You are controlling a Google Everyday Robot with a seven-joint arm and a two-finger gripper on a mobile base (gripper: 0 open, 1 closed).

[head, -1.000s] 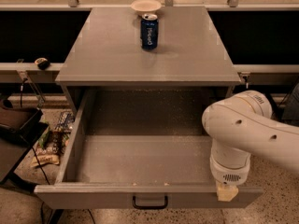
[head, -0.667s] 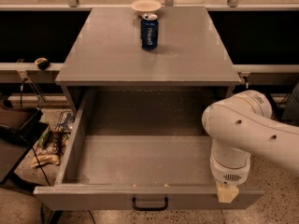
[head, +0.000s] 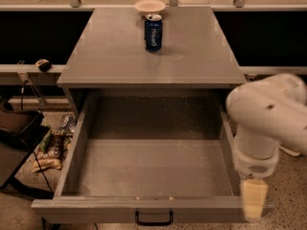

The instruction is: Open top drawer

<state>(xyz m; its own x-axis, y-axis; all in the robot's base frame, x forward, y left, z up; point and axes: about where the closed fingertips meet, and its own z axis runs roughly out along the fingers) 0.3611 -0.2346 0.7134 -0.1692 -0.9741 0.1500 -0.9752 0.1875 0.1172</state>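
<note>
The top drawer (head: 153, 210) is grey and stands pulled far out of the cabinet, showing a deep, bare grey box interior (head: 153, 164). Its small black bar handle (head: 153, 219) sits at the middle of the front, at the bottom of the view. My gripper (head: 253, 199) hangs from the white arm (head: 268, 119) at the drawer's front right corner, over the right end of the front panel and apart from the handle. It holds nothing that I can see.
The grey cabinet top (head: 115, 51) carries a blue soda can (head: 153, 31) and a small white bowl (head: 149, 5) at the back. Snack bags (head: 55, 145) and a dark bin (head: 17, 128) lie on the floor at left.
The arm and gripper have shifted right and slightly up, away from the drawer's middle. The drawer stays open as before.
</note>
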